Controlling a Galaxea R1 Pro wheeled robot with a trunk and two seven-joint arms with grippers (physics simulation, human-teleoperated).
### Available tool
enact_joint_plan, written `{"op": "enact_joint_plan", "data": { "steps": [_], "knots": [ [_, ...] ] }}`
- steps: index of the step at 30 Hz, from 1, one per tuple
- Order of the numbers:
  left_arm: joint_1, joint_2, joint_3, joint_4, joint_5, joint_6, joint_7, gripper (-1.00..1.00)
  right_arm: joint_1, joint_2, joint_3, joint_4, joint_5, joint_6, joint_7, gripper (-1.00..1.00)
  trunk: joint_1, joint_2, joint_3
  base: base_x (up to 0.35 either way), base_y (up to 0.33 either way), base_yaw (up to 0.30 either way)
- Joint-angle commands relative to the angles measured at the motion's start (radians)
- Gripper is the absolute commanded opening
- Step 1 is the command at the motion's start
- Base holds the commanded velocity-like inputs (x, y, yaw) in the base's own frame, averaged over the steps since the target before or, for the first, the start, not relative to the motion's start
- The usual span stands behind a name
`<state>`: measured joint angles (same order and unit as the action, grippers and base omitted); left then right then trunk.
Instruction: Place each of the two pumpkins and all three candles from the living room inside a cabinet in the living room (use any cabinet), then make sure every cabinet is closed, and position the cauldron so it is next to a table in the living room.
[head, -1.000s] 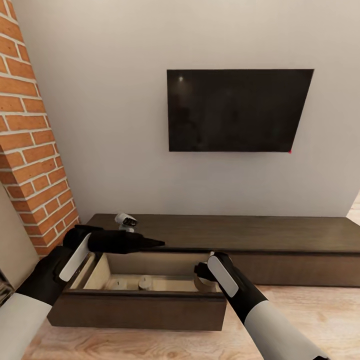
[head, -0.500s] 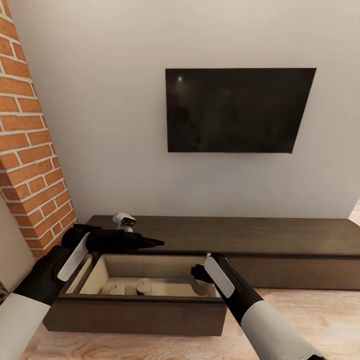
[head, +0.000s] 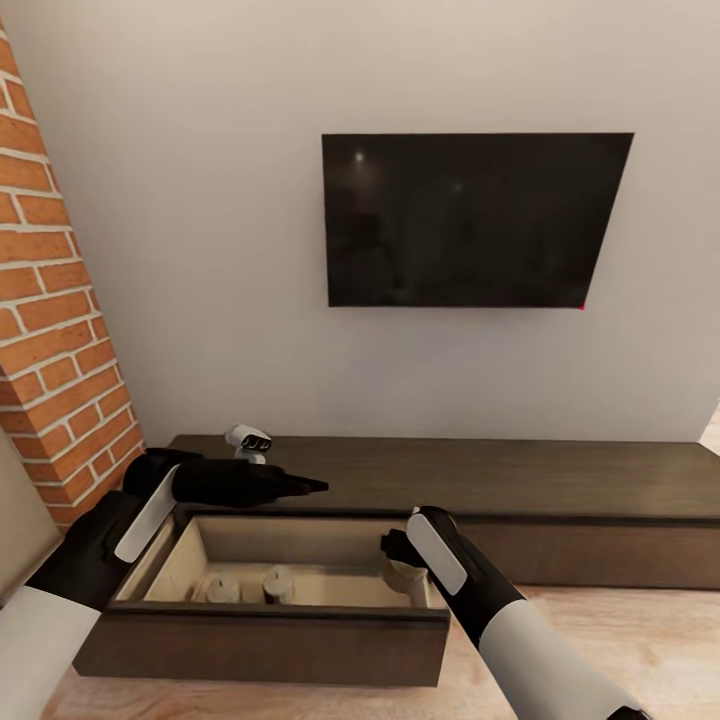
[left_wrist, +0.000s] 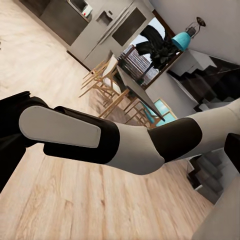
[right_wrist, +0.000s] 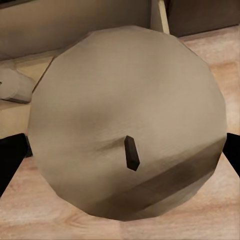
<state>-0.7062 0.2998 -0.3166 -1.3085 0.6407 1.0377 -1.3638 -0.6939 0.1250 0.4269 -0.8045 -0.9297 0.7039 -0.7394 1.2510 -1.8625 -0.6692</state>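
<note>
Candle-stowing, judged as the step in hand, with the last of three about to go in.

At the far left of the head view, brick wall (head: 55, 330). Next to it, at mid-left, left gripper (head: 318, 485) hanging over the back edge of the open drawer (head: 270, 612), jaws spread wide open and carrying nothing. Below it, in the lower left of the frame, two candles (head: 222, 588) standing side by side on the drawer floor. Right of those, at lower centre, right gripper (head: 400, 562) dipped into the drawer's right end, jaws pinching the third candle (head: 403, 574). Across the right half, the rest of the cabinet (head: 560, 470) running low along the wall under the black TV (head: 470, 220).

Next move, as a judgement: lower a little, spread the jaws to set the candle down clear of the drawer wall, lift out, then push the drawer home.

From the right wrist camera, what the head view blurs: the third candle's flat top and dark wick close up, a black fingertip (right_wrist: 10, 157) at each side of it, drawer floor beneath. From the left wrist camera, something else entirely: the right forearm (left_wrist: 100, 140) over pale wood flooring, with a dining table and chairs (left_wrist: 125, 90) far behind.
</note>
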Motion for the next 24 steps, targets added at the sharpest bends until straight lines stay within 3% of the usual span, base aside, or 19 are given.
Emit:
{"op": "enact_joint_plan", "data": {
  "steps": [1, 24],
  "knots": [
    [-0.001, 0.001, -0.002, 0.0, 0.003, 0.01, -0.001, 1.0, -0.001, 0.001, 0.003, -0.001, -0.009, 0.0, -0.009, -1.0, 0.0, -0.001, -0.001, 0.075, -0.002, 0.0],
    [-0.001, 0.001, -0.002, 0.0, 0.004, 0.01, -0.001, 1.0, -0.001, 0.011, 0.004, 0.006, -0.011, -0.001, -0.005, -1.0, 0.0, -0.001, -0.001, 0.069, 0.065, 0.0]
  ]
}}
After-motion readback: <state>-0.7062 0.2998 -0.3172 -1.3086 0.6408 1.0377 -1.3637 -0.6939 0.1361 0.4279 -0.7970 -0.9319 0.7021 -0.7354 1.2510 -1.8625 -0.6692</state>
